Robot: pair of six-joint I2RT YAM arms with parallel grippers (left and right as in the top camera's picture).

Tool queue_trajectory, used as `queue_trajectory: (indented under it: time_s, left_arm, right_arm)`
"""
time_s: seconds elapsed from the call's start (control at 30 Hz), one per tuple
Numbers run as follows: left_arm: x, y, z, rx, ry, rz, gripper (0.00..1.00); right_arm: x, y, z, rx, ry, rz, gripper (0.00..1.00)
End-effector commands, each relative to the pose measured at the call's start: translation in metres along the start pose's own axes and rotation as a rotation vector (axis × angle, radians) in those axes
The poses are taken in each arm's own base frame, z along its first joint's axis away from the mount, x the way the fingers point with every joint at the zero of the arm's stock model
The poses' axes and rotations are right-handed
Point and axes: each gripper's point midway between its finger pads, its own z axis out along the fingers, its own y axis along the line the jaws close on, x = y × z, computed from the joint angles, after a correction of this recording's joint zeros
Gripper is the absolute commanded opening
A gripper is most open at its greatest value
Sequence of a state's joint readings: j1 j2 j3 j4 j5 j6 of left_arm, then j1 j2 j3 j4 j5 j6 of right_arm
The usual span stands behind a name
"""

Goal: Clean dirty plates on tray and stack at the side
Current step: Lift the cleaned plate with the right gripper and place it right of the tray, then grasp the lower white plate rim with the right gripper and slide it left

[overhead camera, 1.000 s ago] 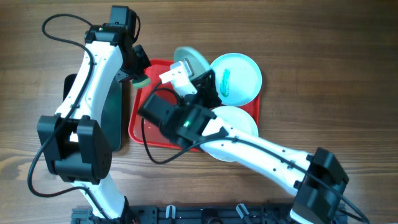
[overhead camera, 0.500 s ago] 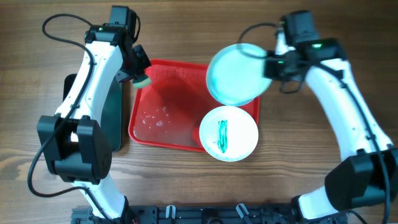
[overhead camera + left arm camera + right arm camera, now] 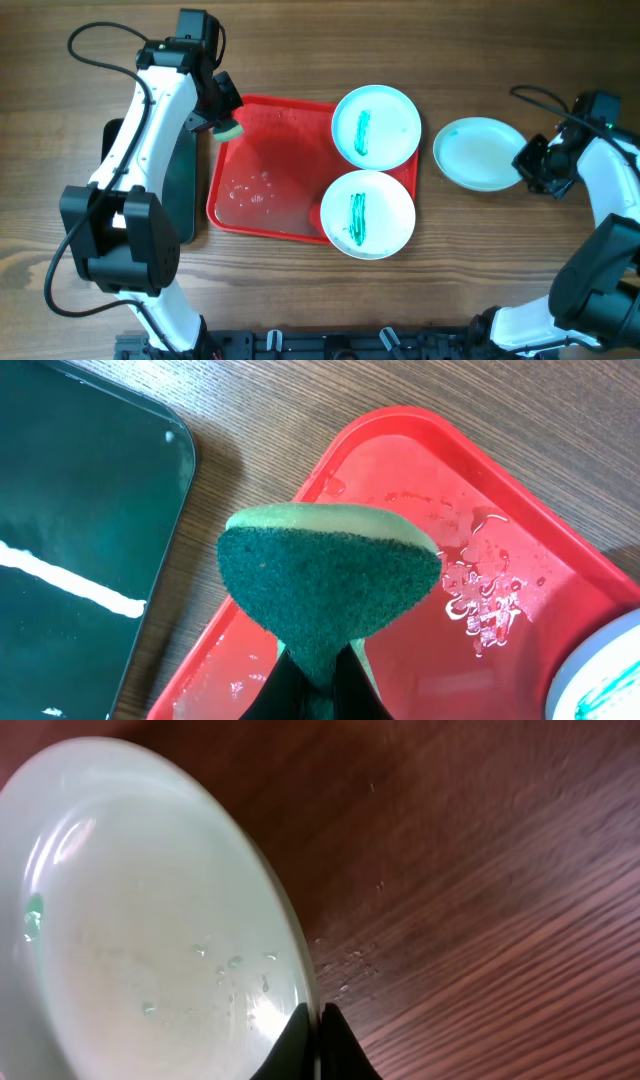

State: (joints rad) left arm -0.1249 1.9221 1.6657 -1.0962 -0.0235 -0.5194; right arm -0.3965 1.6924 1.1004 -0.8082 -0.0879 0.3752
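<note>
Overhead, we see the far round pale aqua-white plate [image 3: 375,125] and the near plate [image 3: 367,213] crowding the right end of the large red rectangular plastic tray [image 3: 265,170]. Each carries a teal-green smear and overhangs the rim. A third plate [image 3: 478,152], its centre clean, is off the tray to the right over the wooden worktop [image 3: 300,300], which we judge to be the start of the stack. It does not lie flat. The right hand [image 3: 530,163] is at that plate's outer edge. The left hand [image 3: 222,118] hovers over the tray's far left corner with a green scouring sponge [image 3: 230,129], just beside the smaller black rectangular tray [image 3: 188,190], apparently parked clear until another plate is presented.

From the left wrist, the left hand is clamped on the sponge's lower end, scouring face up, above wet red plastic beaded with water drops [image 3: 480,610].

From the right wrist, the right hand's fingers [image 3: 345,1058] are almost closed, pinching the clean plate's rim. A faint green trace shows at the plate's left edge.
</note>
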Motion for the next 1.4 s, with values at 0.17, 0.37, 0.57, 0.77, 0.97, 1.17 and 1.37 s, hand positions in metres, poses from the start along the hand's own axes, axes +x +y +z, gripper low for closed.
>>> queue_trajectory:
  time_s: [0.17,0.37,0.57,0.77,0.97,1.17,1.37]
  left_arm:
    - [-0.008,-0.005,-0.016,0.037,-0.038,0.008,0.04]
    - [-0.009,-0.005,-0.016,0.039,-0.041,0.008,0.04]
    - [-0.009,-0.005,-0.016,0.039,-0.04,0.008,0.04]
    - [-0.009,-0.005,-0.016,0.039,-0.041,0.009,0.04]
    - [-0.009,-0.005,-0.016,0.039,-0.041,0.009,0.04]
    - [-0.009,-0.005,-0.016,0.039,-0.041,0.009,0.04]
    - [-0.009,-0.005,-0.016,0.039,-0.041,0.009,0.04]
  right_arm:
    - [0.01,0.015,0.002,-0.102,0.027,-0.054,0.29]
    - [0.062,0.109,-0.019,-0.431,0.133,-0.445,0.38]
    - [0.102,0.136,0.0,-0.274,0.131,-0.562,0.38]
    - [0.124,0.156,0.034,-0.235,0.108,-0.655,0.31]
    - [0.124,0.144,0.059,-0.147,0.126,-0.661,0.25]
    - [0.118,0.146,0.061,-0.143,0.097,-0.667,0.07]
    - [0.101,0.158,0.061,-0.157,0.004,-0.724,0.04]
